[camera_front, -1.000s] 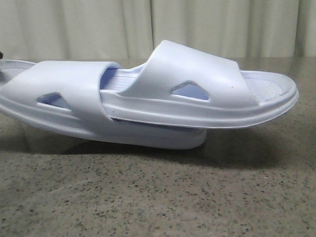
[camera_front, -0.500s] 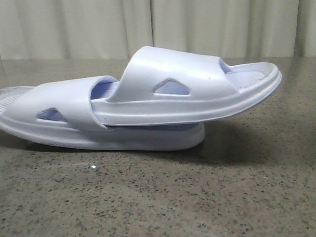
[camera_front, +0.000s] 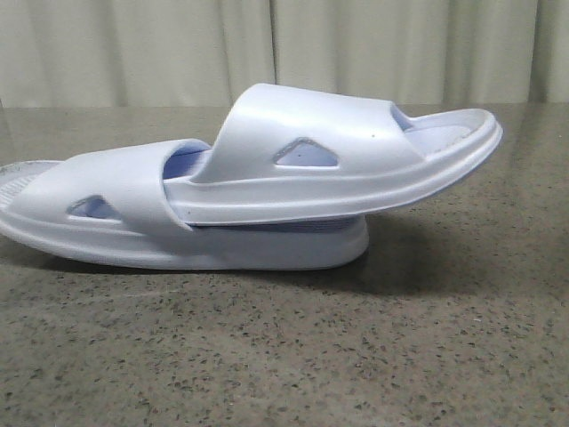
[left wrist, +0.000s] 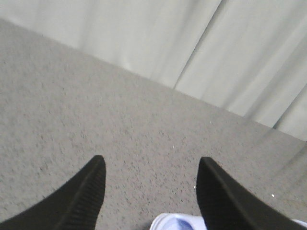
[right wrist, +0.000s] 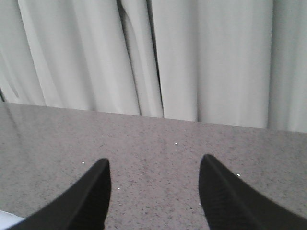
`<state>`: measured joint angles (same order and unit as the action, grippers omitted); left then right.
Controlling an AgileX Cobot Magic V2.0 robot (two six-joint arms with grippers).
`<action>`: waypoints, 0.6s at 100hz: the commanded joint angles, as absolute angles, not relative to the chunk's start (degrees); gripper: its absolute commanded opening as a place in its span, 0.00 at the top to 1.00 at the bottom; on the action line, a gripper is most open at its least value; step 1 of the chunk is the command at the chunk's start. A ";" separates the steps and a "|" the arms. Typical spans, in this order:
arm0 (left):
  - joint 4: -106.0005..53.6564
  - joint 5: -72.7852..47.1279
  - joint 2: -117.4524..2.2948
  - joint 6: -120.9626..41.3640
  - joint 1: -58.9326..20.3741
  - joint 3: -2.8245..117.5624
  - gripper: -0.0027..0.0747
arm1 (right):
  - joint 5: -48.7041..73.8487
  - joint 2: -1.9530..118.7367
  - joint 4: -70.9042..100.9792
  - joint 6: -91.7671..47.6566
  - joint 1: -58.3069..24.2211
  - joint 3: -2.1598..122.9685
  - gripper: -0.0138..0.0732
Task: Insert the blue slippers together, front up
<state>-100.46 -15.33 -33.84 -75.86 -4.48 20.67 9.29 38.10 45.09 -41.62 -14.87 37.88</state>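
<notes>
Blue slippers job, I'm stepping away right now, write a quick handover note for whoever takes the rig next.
Left gripper: open, holding nothing, above the speckled table; a bit of pale slipper shows at the edge of its wrist view.
Right gripper: open, empty, over bare table facing the curtain.
Slippers: the lower slipper lies flat on the table. The upper slipper is pushed under the lower one's strap, its free end sticking out to the right and tilted up off the table.
Done: the pair is nested, both straps up, neither gripper holding them.
Left: check the upper slipper sits stably; otherwise little seems to remain.
</notes>
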 commanded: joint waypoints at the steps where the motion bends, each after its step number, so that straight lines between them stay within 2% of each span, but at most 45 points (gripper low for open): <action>1: -97.31 -14.67 -29.39 -76.56 -4.88 22.78 0.48 | 1.97 35.97 42.96 -42.54 -14.39 36.01 0.44; 18: -91.55 -13.50 -21.04 -76.56 -4.88 22.47 0.48 | -7.24 29.21 42.61 -42.63 -14.39 27.17 0.44; 32: -91.43 -13.02 -16.52 -76.56 -4.88 20.14 0.48 | -10.05 22.46 42.61 -42.63 -14.39 21.34 0.44; 60: -91.43 -10.54 -12.71 -76.56 -4.88 11.80 0.48 | -5.25 14.36 42.61 -46.15 -14.39 14.92 0.44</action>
